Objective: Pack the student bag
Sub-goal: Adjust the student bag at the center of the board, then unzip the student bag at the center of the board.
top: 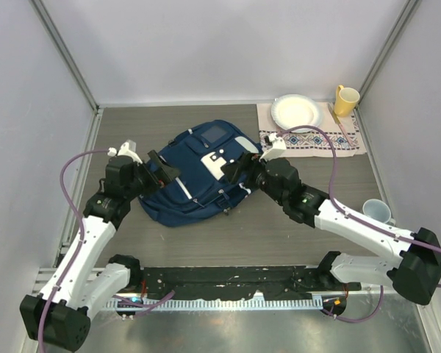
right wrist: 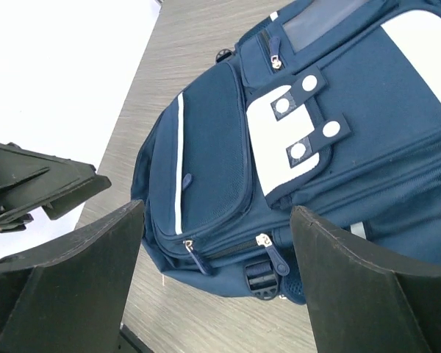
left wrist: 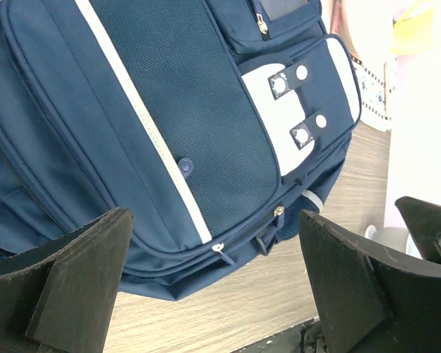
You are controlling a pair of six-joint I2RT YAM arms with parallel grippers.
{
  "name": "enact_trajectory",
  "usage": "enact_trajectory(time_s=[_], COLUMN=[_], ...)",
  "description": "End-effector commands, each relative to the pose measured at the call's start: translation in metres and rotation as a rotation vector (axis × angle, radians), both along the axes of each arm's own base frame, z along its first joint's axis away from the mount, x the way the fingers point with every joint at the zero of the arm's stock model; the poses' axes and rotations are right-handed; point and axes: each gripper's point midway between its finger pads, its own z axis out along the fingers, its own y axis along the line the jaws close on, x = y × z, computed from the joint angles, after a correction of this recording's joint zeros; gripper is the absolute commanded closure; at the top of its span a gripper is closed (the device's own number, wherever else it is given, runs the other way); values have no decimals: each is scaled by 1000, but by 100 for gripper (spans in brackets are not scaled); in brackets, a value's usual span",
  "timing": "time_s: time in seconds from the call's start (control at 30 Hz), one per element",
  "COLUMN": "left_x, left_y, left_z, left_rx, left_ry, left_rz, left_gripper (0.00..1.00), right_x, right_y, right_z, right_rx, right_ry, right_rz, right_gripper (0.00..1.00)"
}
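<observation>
Between my left gripper (left wrist: pixel 213 217) and right gripper (right wrist: pixel 217 209), both spread wide with nothing held, the backpack (top: pixel 198 173) lies flat on the table (top: pixel 316 235), visible zips (right wrist: pixel 263 240) shut; packing looks not yet begun.

Illumination is bright, even and diffuse, casting only a faint, soft shadow beside the student bag (top: pixel 198 176) on the table (top: pixel 279 228), while the wrist views overexpose the white wall (right wrist: pixel 59 66) and blur the yellow cup (left wrist: pixel 415 29).
</observation>
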Motion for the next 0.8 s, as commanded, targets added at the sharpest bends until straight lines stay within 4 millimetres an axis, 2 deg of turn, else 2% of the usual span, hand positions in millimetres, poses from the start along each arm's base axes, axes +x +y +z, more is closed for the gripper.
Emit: enact_trajectory(time_s=[0.0,0.1,0.23,0.37,0.5,0.53,0.57,0.63,0.7,0.77], left_x=[-6,-10,-15,-18,-22,-27,-24,-31,-31,-36], left_y=[-6,0,1,-3,-13,-25,-22,-35,-32,-42], left_z=[22,17,17,25,24,24,22,15,7,-1], left_rx=[-71,-59,-59,-105,-113,-120,-96,-67,-50,-77], left_ry=[-68,-83,-82,-87,-78,-70,-78,-58,-48,-27], left_rz=[-11,10,9,25,39,9,52,33,99,114], left_gripper=[0,0,0,0,0,0,0,0,1,3], right_x=[-6,-10,-12,-14,-10,-8,-7,-3,2,10], right_y=[-6,-5,-8,0,6,9,14,22,28,34], right_z=[17,18,4,8,6,2,3,-4,-6,-11], right_rx=[54,62,10,0,8,2,6,2,-7,-27], right_ry=[19,29,76,95,98,107,107,120,124,137], right_rz=[-21,-7,-13,23,28,29,44,55,55,49], right_gripper=[14,13,13,15,21,22,23,23,23,23])
